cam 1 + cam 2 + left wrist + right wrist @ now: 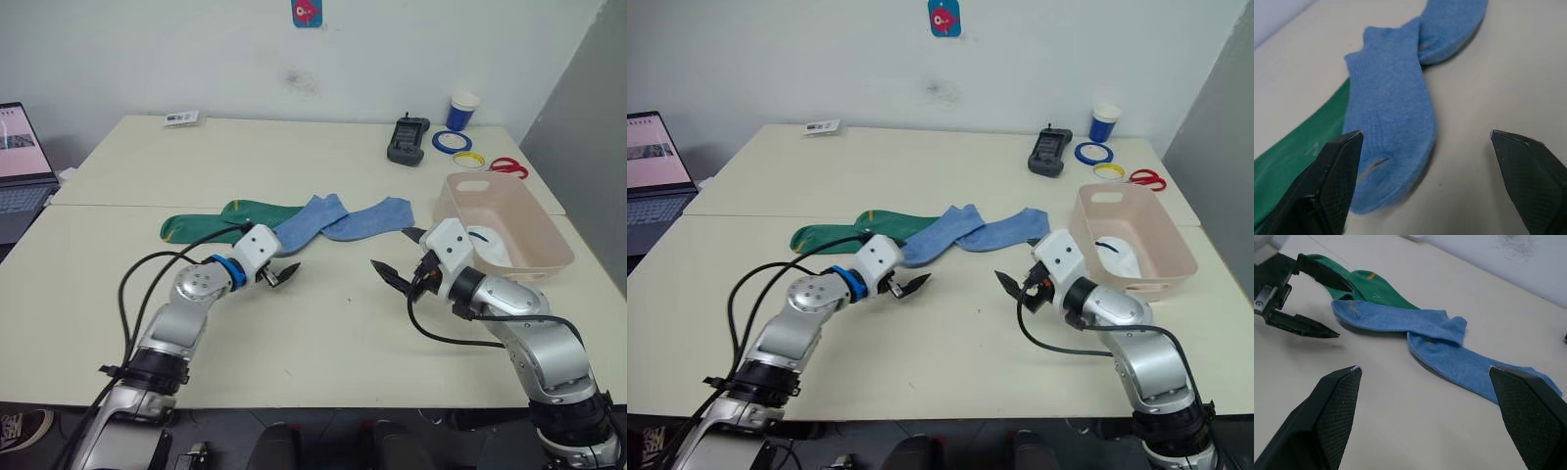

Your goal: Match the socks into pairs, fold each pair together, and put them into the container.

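On the left of the table (pixel 147 323) lie the green socks (pixel 211 223), overlapping each other. Just right of them are two blue socks (pixel 338 219), crossing in the middle; the left one covers the end of a green sock. The left gripper (pixel 277 271) is released, its fingers spread wide, near the toe of the left blue sock and a little nearer than it. The right gripper (pixel 400 259) is also released, wide open, near the right blue sock. On the right stands the pink container (pixel 529 257), with something white (pixel 487 247) inside.
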Tool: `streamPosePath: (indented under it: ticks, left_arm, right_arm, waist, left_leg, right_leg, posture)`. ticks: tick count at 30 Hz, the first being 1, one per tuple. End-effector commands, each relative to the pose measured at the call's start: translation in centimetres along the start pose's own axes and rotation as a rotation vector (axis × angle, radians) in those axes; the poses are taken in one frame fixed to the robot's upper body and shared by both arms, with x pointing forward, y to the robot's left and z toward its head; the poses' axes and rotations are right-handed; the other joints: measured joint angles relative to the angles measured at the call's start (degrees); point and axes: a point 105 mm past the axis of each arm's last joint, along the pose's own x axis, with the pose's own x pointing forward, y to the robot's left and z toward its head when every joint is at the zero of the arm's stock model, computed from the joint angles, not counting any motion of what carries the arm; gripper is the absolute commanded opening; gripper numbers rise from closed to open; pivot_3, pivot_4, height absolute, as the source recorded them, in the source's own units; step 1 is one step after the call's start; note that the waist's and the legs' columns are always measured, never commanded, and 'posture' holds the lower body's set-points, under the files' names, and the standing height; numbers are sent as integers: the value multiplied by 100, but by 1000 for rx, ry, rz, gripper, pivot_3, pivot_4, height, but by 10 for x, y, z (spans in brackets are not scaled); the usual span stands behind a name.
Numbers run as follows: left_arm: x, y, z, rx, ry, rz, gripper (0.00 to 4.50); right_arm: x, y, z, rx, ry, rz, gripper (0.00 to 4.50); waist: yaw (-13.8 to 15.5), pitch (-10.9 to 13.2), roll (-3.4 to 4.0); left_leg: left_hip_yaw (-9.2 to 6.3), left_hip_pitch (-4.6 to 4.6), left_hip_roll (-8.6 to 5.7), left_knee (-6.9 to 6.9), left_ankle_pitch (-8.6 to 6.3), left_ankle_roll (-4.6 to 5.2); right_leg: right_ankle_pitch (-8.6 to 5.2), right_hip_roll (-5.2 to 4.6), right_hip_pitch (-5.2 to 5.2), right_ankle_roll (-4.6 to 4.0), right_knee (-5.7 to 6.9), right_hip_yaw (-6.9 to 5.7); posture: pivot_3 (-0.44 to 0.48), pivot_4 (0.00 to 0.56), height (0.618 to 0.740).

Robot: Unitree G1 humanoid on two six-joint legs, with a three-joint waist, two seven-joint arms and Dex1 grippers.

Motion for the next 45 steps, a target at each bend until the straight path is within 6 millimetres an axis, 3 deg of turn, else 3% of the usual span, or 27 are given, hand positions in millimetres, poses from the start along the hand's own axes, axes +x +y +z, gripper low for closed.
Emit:
streamPosePath:
  ticks: [1, 9, 11, 14, 18, 26, 32, 36, 41, 45]
  left_arm:
    - [8, 8, 10, 53, -7, 13, 3004]
    - [8, 7, 7, 43, -11, 12, 354]
    - [6, 7, 5, 41, -11, 11, 12]
    - [-4, 10, 2, 82, -10, 11, 12]
    - [-14, 0, 18, 124, -120, -52, 12]
    - [-77, -65, 24, 308, -265, -367, 12]
    - [-129, -104, -2, 457, -274, -613, 12]
    - [-134, -97, -19, 504, -228, -611, 12]
    - [-132, -95, -20, 505, -239, -590, 12]
    - [-135, -97, -17, 458, -248, -582, 915]
  right_arm:
    - [-4, 1, 13, -35, -40, -18, 4500]
    - [-2, -3, 15, -28, -50, -36, 4500]
    - [-1, -4, 16, -28, -54, -34, 4500]
    - [2, -1, 14, -41, -53, -2, 4500]
    - [4, 1, 13, -42, -55, 21, 4500]
    - [2, -3, 0, -66, -17, 82, 4500]
    - [2, -2, -14, 5, 55, 174, 4500]
    - [9, 9, -32, 105, 149, 246, 4500]
    - [22, 25, -42, 237, 223, 334, 4500]
    - [33, 37, -48, 325, 274, 386, 4500]
  waist:
    - [0, 0, 0]
    - [-1, 0, 0]
    - [-3, 0, 0]
    - [-9, 0, 0]
    - [-1, 1, 1]
    - [-20, 7, 12]
    - [4, 11, 19]
    - [8, 11, 19]
    - [1, 12, 21]
    - [-10, 13, 21]
  left_leg:
    - [0, 0, 0, 0, 0, 0]
    - [0, 0, 4, 1, 0, 0]
    - [0, 0, 5, 1, 0, 0]
    - [0, 1, 6, 0, 0, 0]
    - [-2, 1, 12, -1, 0, 0]
    - [11, 4, 19, -2, 0, -1]
    - [11, 5, 24, -5, 0, 0]
    - [10, 5, 24, -5, 0, 0]
    - [12, 3, 23, -5, -1, 2]
    - [12, 4, 28, -5, -2, 2]
  right_leg:
    - [0, 1, 0, 0, 0, 0]
    - [0, 0, 0, 0, 0, 2]
    - [0, 0, 0, 0, 0, 2]
    - [0, 0, 0, 0, 0, 2]
    - [0, -1, 0, 0, 0, 0]
    - [1, -33, 0, -2, -2, 10]
    - [-4, -33, 1, -3, -6, 5]
    - [-6, -32, 0, -3, -6, 2]
    - [-7, -26, -1, -1, -6, 3]
    - [-6, -26, -1, -1, -5, 3]
  posture:
    - [0, 150, 740]
    - [0, 150, 740]
    - [0, 150, 740]
    - [0, 150, 740]
    - [0, 150, 740]
    - [0, 150, 740]
    - [0, 150, 740]
    - [0, 150, 740]
    - [0, 150, 740]
    - [0, 150, 740]
